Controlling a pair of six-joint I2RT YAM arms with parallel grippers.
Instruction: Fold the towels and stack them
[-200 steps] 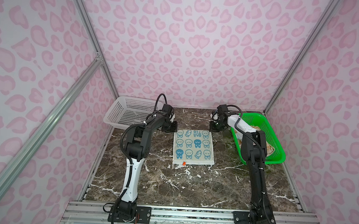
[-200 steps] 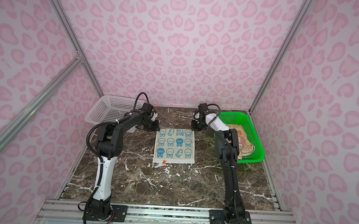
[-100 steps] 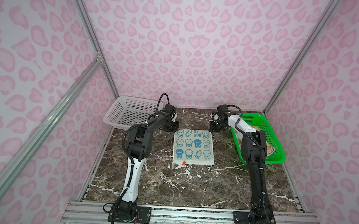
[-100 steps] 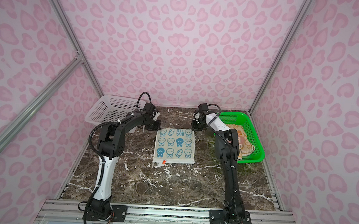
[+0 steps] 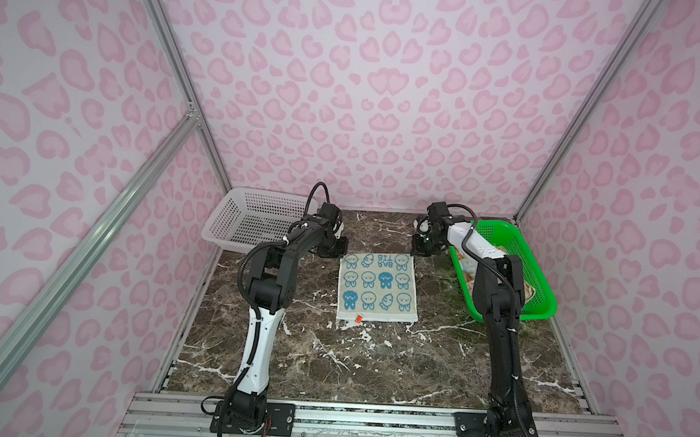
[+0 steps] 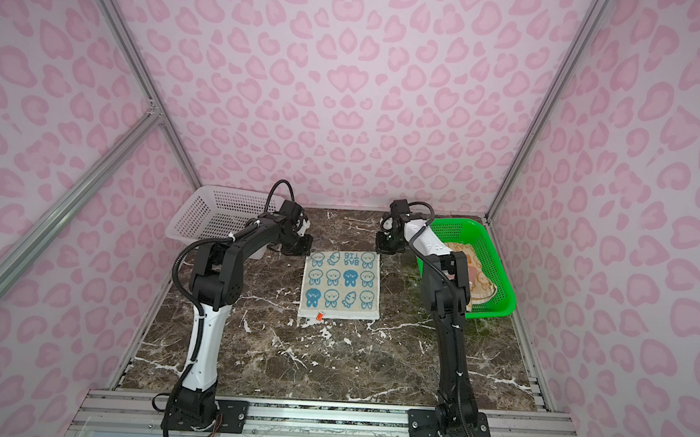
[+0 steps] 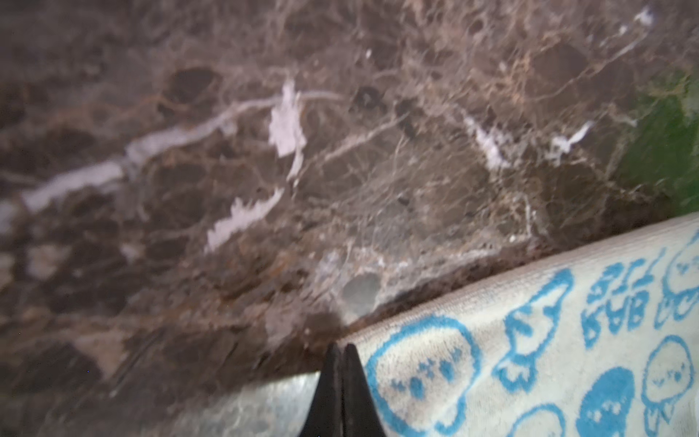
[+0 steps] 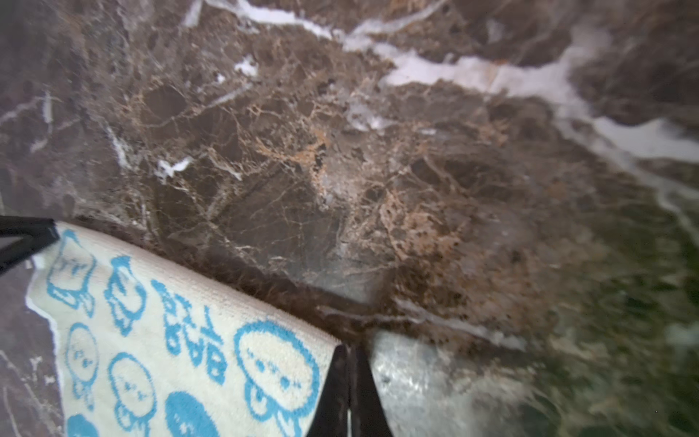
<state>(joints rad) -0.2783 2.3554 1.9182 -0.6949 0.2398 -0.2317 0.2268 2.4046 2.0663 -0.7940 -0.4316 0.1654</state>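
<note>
Blue rabbit towel (image 5: 377, 285) lies flat and folded once on the marble worktop (image 5: 372, 366) in both top views. The left gripper (image 5: 335, 250) and right gripper (image 5: 420, 251) sit at its two far corners, and orange-print cloth (image 6: 479, 283) waits in the green basket (image 6: 503, 279); nothing is stacked. In the left wrist view, the left gripper (image 7: 340, 346) has its jaws together, apparently pinching a corner of the blue rabbit towel (image 7: 529, 359). In the right wrist view, the right gripper (image 8: 348, 348) does likewise at the opposite corner. Further folding remains to be done.
</note>
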